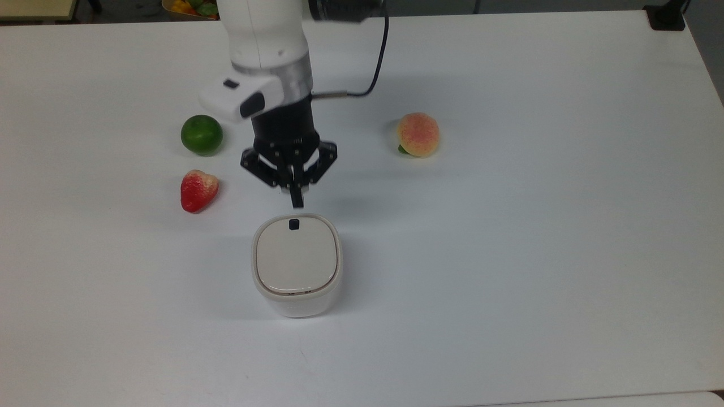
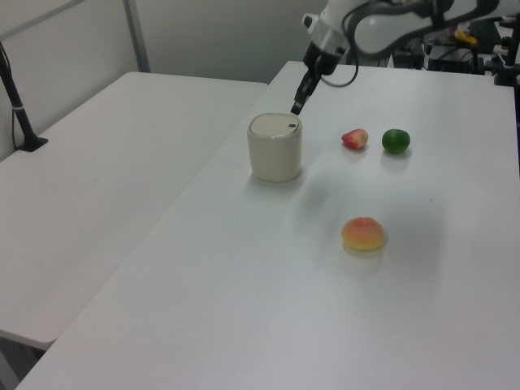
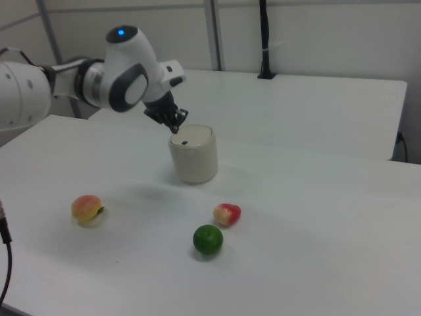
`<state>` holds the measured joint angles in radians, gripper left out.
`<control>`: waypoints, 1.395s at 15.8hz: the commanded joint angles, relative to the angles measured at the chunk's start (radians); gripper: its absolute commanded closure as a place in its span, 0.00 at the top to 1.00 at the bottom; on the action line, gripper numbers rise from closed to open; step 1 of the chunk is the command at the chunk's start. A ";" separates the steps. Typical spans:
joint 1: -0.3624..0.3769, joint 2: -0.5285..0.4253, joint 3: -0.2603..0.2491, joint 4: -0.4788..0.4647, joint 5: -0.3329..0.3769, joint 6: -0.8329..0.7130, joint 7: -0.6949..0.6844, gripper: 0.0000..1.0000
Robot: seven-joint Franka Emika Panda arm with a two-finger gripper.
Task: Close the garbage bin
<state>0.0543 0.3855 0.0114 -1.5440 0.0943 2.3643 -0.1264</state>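
The garbage bin (image 1: 296, 268) stands on the white table, a small white rounded-square tub with its beige lid (image 1: 297, 255) lying flat and flush on the rim. A small black button (image 1: 294, 224) shows at the lid's far edge. My gripper (image 1: 296, 201) hangs shut above that edge, fingertips together, holding nothing and clear of the lid. In the left view the bin (image 2: 275, 148) sits below the gripper (image 2: 296, 106). The right view has the gripper (image 3: 175, 129) just above the bin (image 3: 193, 155).
A red strawberry (image 1: 198, 190) and a green lime (image 1: 201, 134) lie to the top view's left of the bin. A peach (image 1: 417, 134) lies to the top view's right. The arm's black cable (image 1: 378, 62) loops beside the wrist. A second table (image 2: 97, 154) adjoins.
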 commanded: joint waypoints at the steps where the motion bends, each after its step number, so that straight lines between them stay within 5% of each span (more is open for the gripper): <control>1: -0.007 -0.132 0.006 -0.044 0.005 -0.166 0.042 0.36; 3: -0.005 -0.178 -0.002 -0.044 0.005 -0.264 0.111 0.65; 4: -0.005 -0.198 -0.004 -0.044 0.007 -0.314 0.149 0.90; 5: -0.005 -0.217 -0.004 -0.044 0.005 -0.363 0.186 1.00; 15: 0.007 -0.402 -0.036 -0.056 -0.004 -0.690 0.208 1.00; 22: 0.061 -0.468 -0.097 -0.082 -0.013 -0.743 0.191 1.00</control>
<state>0.0515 -0.0390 -0.0376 -1.5626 0.0949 1.6147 0.0645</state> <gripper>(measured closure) 0.000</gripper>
